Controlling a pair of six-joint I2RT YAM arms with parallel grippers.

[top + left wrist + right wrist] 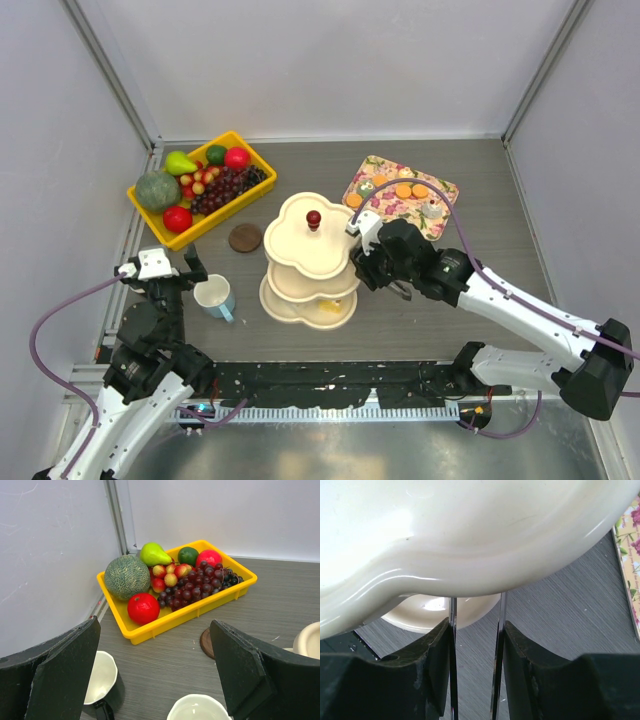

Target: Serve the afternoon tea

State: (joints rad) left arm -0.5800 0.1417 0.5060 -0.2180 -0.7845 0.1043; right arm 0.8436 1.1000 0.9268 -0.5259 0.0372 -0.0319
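The cream three-tier stand (295, 245) with its red knob (313, 217) stands mid-table, and a yellow pastry (330, 312) lies on its bottom tier. My right gripper (365, 252) is at the stand's right edge, part open around metal tongs (452, 645) whose blades stand apart with nothing between them, just under a tier's rim (470, 540). My left gripper (155, 625) hangs open above the pale blue mug (213, 296) and the dark mug (100, 685), touching neither. Orange biscuits (404, 190) and small pastries (366, 186) lie on the floral tray (440, 225).
A yellow bin (160, 228) of fruit sits at the back left, close to the left wall. A round brown coaster (245, 238) lies between the bin and the stand. White walls close in the back and both sides.
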